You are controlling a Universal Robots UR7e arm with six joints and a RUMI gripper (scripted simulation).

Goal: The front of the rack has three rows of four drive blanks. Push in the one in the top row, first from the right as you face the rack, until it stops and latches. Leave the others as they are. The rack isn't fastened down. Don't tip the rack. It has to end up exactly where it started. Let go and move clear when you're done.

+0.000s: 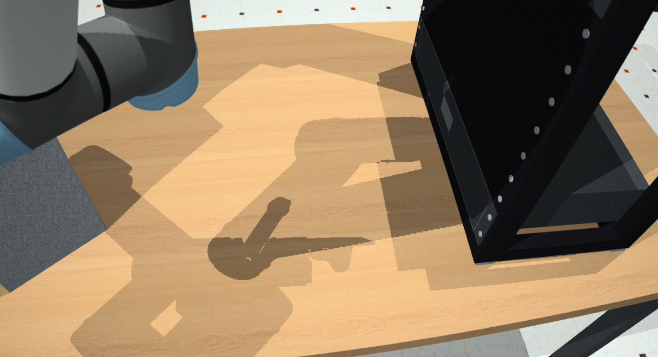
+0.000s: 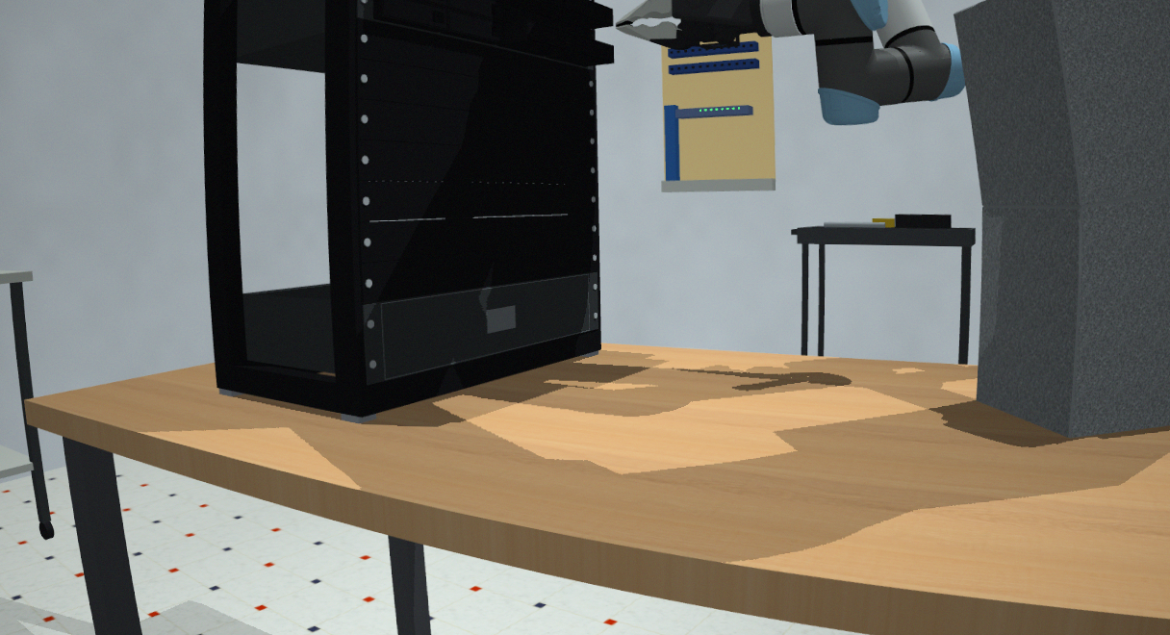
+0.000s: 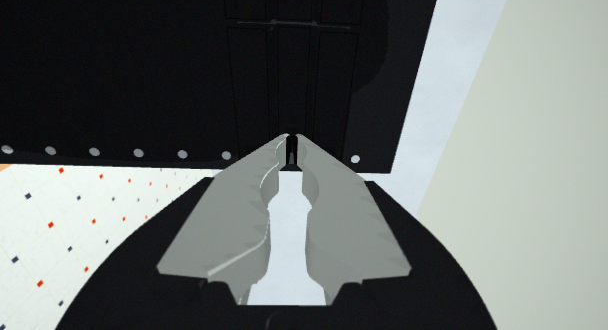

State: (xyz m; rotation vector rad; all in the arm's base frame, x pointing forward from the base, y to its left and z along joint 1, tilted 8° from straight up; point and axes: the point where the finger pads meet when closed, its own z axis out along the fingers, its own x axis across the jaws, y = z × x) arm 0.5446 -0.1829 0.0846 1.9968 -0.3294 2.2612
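One rack (image 2: 346,181); one arm (image 2: 858,34); two tables (image 2: 572,468).

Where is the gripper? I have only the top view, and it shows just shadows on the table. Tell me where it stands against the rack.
Observer: In the exterior view the gripper hangs level at the top of the rack, by the right edge of its front, tips pointing at the face.
Operator: Report the jaws.
Observer: In the wrist view the fingers are shut, tips almost meeting, with nothing between them.
Operator: Confirm contact.
Observer: I cannot tell. The exterior view shows at most a sliver of gap between the tips and the black pieces that jut out at the top.
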